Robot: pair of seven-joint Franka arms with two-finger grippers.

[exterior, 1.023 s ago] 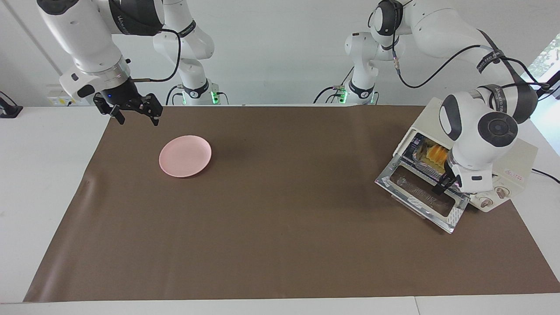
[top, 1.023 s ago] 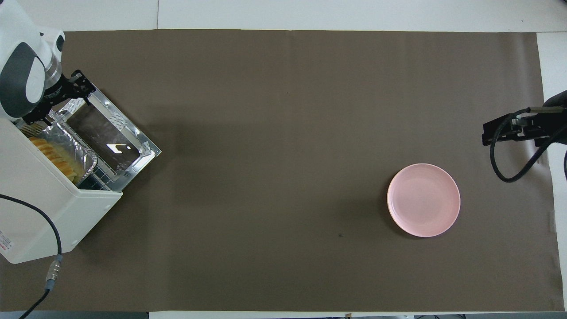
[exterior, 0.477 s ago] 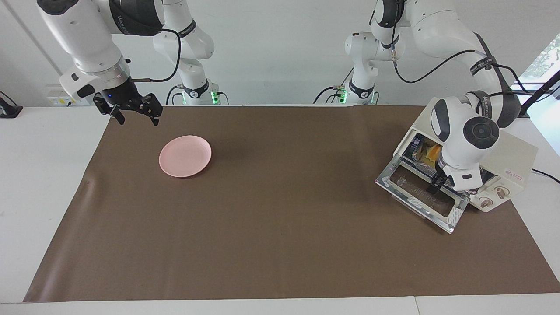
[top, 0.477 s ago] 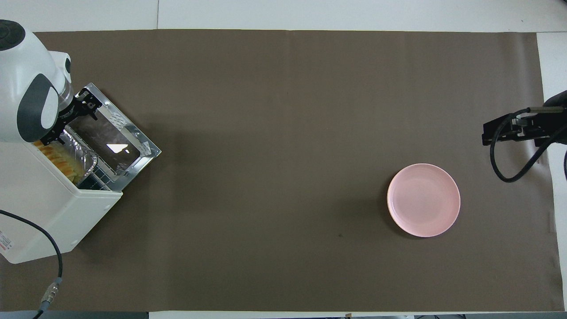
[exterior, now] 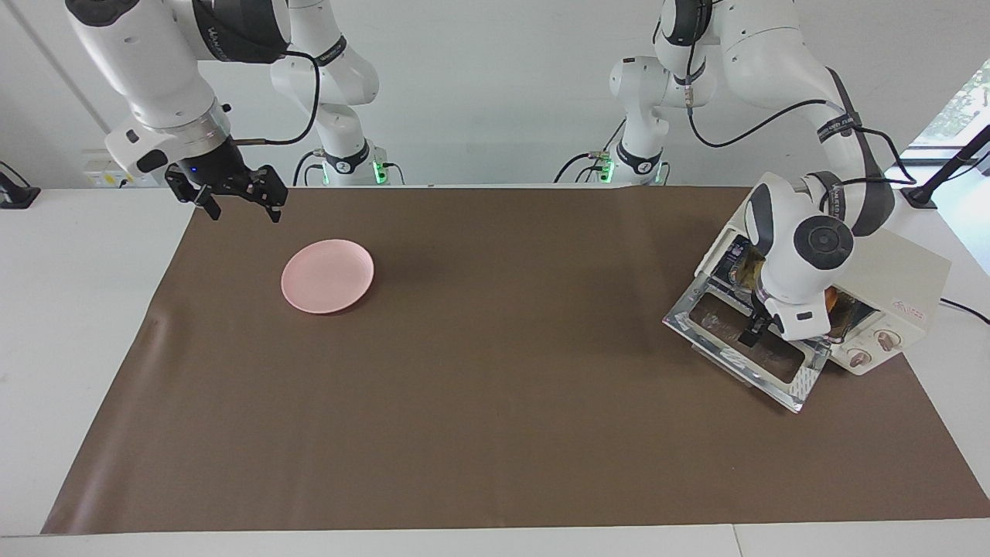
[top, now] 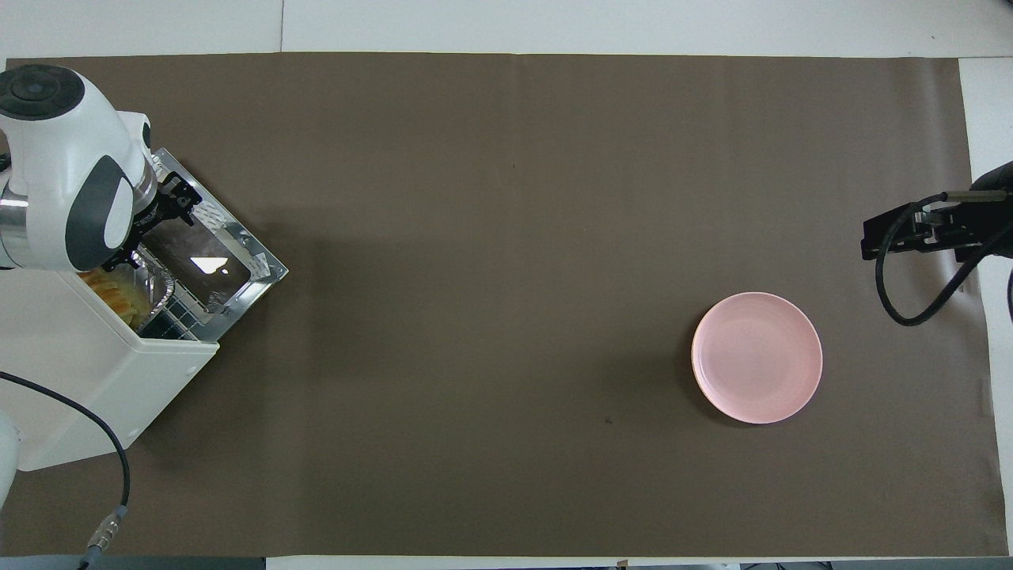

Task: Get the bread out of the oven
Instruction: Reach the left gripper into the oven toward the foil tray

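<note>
Over the lowered glass door of the boxy cream-white toaster oven [exterior: 897,278], your left gripper [exterior: 752,334] hangs; its fingers are spread wide. Your golden-yellow bread loaf [top: 111,291] sits inside in the silver foil tray [top: 150,279]. Your right gripper [exterior: 236,197] waits spread, holding nothing, above the brown table mat [exterior: 495,387] near the round pink plate [exterior: 327,275].

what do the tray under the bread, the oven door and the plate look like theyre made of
Tray: crinkled, shiny silver, likely aluminium foil.
Oven door: bright reflective metal frame around a dark pane, probably glass; it mirrors a light in the overhead view.
Plate: smooth matte pink, plastic or glazed ceramic; cannot tell which.
</note>
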